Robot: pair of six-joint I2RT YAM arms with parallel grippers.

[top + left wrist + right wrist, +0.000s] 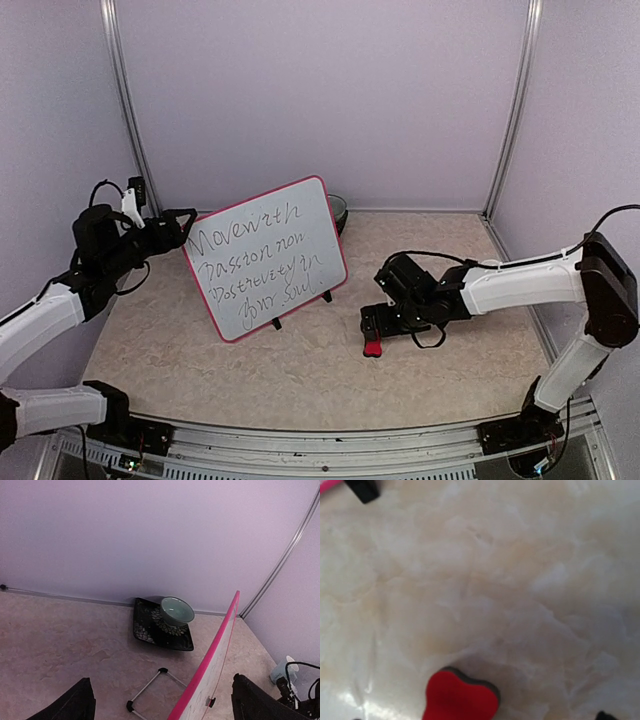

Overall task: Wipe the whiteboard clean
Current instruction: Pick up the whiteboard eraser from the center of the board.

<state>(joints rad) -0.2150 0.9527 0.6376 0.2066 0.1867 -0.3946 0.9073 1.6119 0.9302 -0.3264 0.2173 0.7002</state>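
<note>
From up top, the whiteboard (268, 258) stands tilted back on its black feet, a bit left of the table's middle, with dark handwriting all over it; the left gripper (178, 222) hangs right by its upper left edge; the right gripper (372, 328) sits low over a little red eraser (372, 348) lying on the table (450, 370), off to the board's right. Left wrist cam: its fingers (70, 705) are spread wide with the board's pink edge running up between them, nothing gripped; behind sit a dark patterned plate (150, 630) and a green bowl (177, 610) on it. Right wrist cam: just marbled tabletop, the eraser at the bottom edge, one board foot (365, 490) top left; that claw's wide open too, holding nothing.
</note>
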